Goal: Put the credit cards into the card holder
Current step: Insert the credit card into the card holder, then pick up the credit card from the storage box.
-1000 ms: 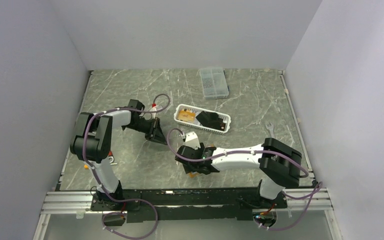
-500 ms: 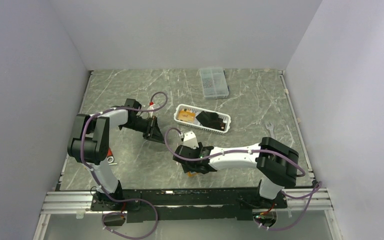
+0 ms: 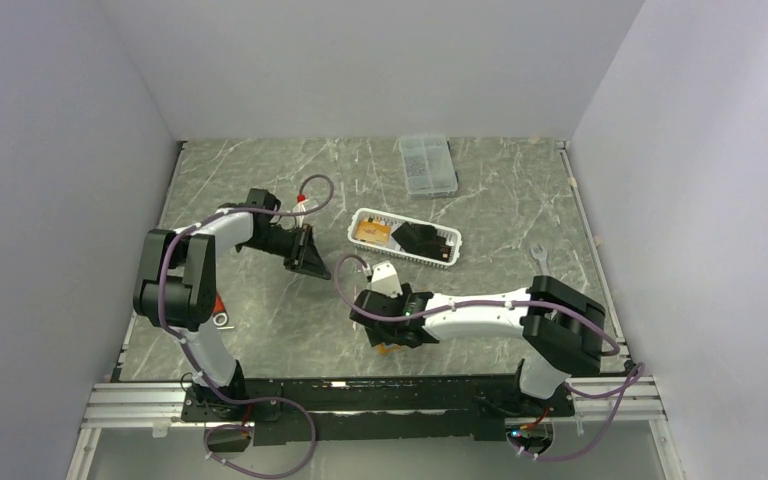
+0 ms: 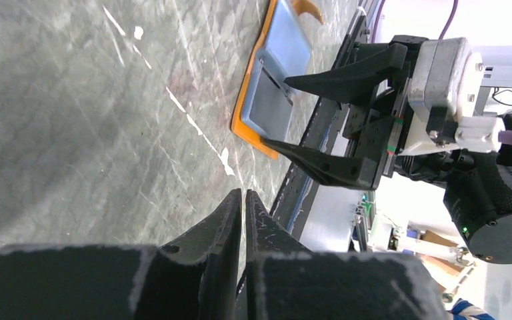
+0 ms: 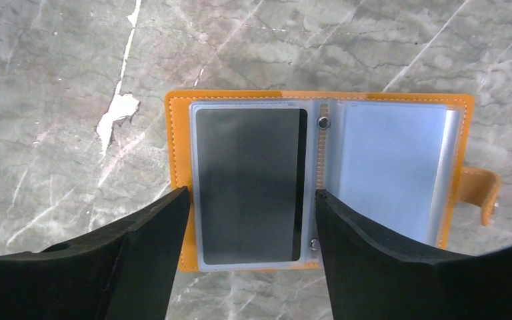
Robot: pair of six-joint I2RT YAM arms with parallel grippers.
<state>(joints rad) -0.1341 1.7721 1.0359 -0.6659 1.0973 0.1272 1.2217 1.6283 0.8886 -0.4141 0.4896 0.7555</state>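
The card holder (image 5: 179, 173) lies open and flat on the marble table, orange outside with light blue sleeves. A black credit card (image 5: 250, 183) sits inside its left clear sleeve. My right gripper (image 5: 250, 200) hangs open just above that page, one finger at each side of the black card, holding nothing. From the left wrist view the open card holder (image 4: 275, 80) shows beneath those spread fingers (image 4: 337, 77). My left gripper (image 4: 243, 195) is shut and empty, off to the left above bare table. An orange-gold credit card (image 3: 371, 233) and a black one (image 3: 422, 238) lie in the white basket.
The white slotted basket (image 3: 450, 258) stands just beyond the right gripper (image 3: 388, 335). A clear compartment box (image 3: 427, 165) sits at the back, a wrench (image 3: 538, 258) to the right. Small tools (image 3: 220, 312) lie by the left arm. The card holder's snap tab (image 5: 485, 190) sticks out at the right.
My left gripper has risen a little, still shut. The right gripper stays over the holder, jaws slightly wider.
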